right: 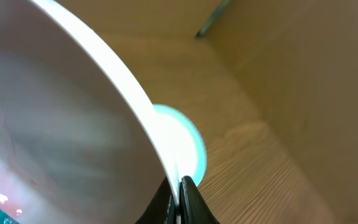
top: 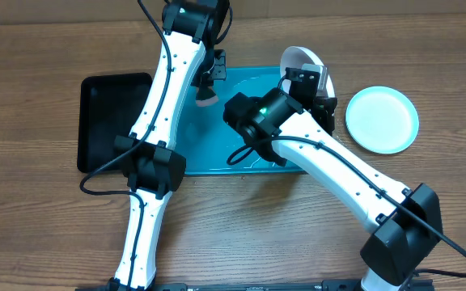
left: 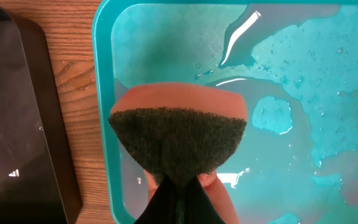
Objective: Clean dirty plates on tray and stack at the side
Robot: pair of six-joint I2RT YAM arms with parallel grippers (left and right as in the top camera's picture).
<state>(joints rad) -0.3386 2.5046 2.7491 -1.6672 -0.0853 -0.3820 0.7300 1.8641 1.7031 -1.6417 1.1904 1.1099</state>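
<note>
At the far left the black tray (top: 112, 121) lay on the surface (top: 39, 210), just beside the turquoise tray (top: 217, 158). Your left end effector (left: 179, 190) was pinched shut on the sponge (left: 179, 134), scouring side toward the wrist camera, over the turquoise tray's left end. Water (left: 303, 74) had pooled there, and a quick swing could have dripped it onto the wood. Further right, your right end effector (right: 180, 193) was clamped on the thin rim of the white plate (right: 55, 124), held tilted on edge above the tray's right end, with a faint pinkish tinge low on its face. That narrow, likely wet grip was the main risk — sponge pressure could have twisted the plate or slipped it free. At the far right the pale mint plate (top: 382, 120) lay flat on the surface, apart from the tray; a dropped plate could have struck it. No third plate showed.
</note>
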